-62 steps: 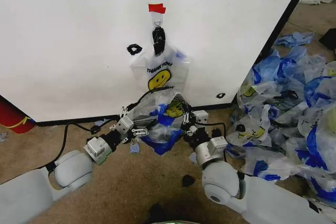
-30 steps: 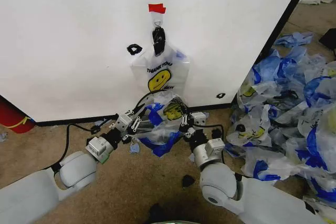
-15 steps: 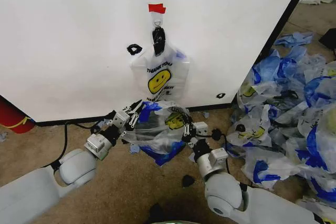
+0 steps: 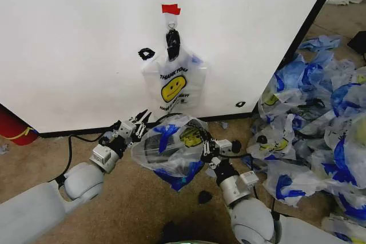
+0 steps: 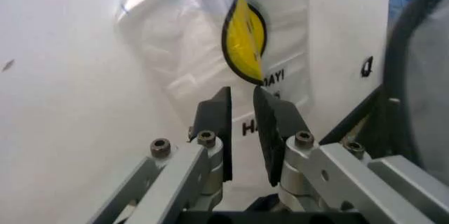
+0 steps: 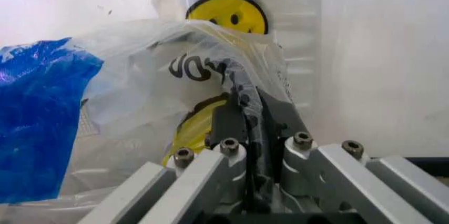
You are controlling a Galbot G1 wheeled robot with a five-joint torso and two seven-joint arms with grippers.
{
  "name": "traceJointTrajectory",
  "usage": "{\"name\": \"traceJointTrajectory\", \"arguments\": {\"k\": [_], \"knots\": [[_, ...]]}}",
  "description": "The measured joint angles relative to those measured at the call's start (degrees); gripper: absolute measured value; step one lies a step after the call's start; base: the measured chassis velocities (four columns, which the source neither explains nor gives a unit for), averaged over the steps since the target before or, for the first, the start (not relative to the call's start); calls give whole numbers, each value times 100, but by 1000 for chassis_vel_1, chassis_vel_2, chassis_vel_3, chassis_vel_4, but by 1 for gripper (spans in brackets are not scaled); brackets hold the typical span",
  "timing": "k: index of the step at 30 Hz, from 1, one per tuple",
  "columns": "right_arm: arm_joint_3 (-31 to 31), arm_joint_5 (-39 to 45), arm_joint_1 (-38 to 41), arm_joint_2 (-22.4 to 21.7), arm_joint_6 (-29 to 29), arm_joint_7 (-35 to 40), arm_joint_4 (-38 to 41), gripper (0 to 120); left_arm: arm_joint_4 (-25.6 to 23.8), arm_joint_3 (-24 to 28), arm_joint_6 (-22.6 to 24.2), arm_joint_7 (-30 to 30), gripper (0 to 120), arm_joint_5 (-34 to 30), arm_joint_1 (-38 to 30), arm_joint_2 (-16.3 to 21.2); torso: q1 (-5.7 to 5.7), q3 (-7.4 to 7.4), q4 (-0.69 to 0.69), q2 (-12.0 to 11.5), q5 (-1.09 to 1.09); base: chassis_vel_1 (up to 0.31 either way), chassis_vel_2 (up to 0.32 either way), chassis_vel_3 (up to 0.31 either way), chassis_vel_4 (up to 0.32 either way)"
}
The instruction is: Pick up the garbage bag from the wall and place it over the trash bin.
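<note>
A translucent white garbage bag (image 4: 174,84) with a yellow smiley hangs from the hook (image 4: 171,24) on the white wall (image 4: 74,44), under red tape (image 4: 170,8). A second bag of the same kind (image 4: 168,150), with blue handles, billows low in front of it. My right gripper (image 4: 207,146) is shut on this bag's plastic, with the film pinched between the fingers (image 6: 238,119). My left gripper (image 4: 140,121) stands just beside the bag's edge, nearly shut with nothing between its fingers (image 5: 214,124), facing the hanging bag (image 5: 210,34). A dark shape (image 4: 170,234) shows at the bottom edge. I cannot tell whether it is the trash bin.
A big heap of blue-and-white bags (image 4: 320,118) covers the floor to the right. A red object (image 4: 14,127) stands at the wall's left foot. A black scrap (image 4: 205,196) lies on the brown carpet.
My left gripper has nearly closed and drawn back to the left. The right gripper has pulled the bag lower and nearer, and the bag has puffed out.
</note>
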Motion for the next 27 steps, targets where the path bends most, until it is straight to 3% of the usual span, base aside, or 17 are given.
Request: {"name": "traceJointTrajectory", "arguments": {"k": [5, 9, 15, 17, 27], "knots": [[65, -12, 33, -2, -1, 48, -39, 1, -94, -75, 3, -63, 15, -12, 50, 25, 0, 0, 1, 0, 0, 0, 0, 0, 0], [151, -13, 63, 2, -34, 114, -100, 1, -196, -280, 23, -79, 22, -93, 108, 73, 0, 0, 1, 0, 1, 0, 0, 0, 0], [275, 107, 199, 52, -151, 265, -175, 1, -775, -414, 129, -58, 51, -198, 321, 265, 0, 0, 1, 0, 1, 0, 0, 0, 0], [288, 131, 215, 65, -166, 285, -175, 1, -820, -392, 135, -55, 53, -191, 341, 281, 0, 0, 1, 0, 2, 0, 0, 0, 0], [415, 250, 291, 18, -211, 324, -156, 1, -1168, -217, 215, -34, 92, -156, 330, 434, 0, 0, 0, 0, 1, 0, 0, 0, 0]]}}
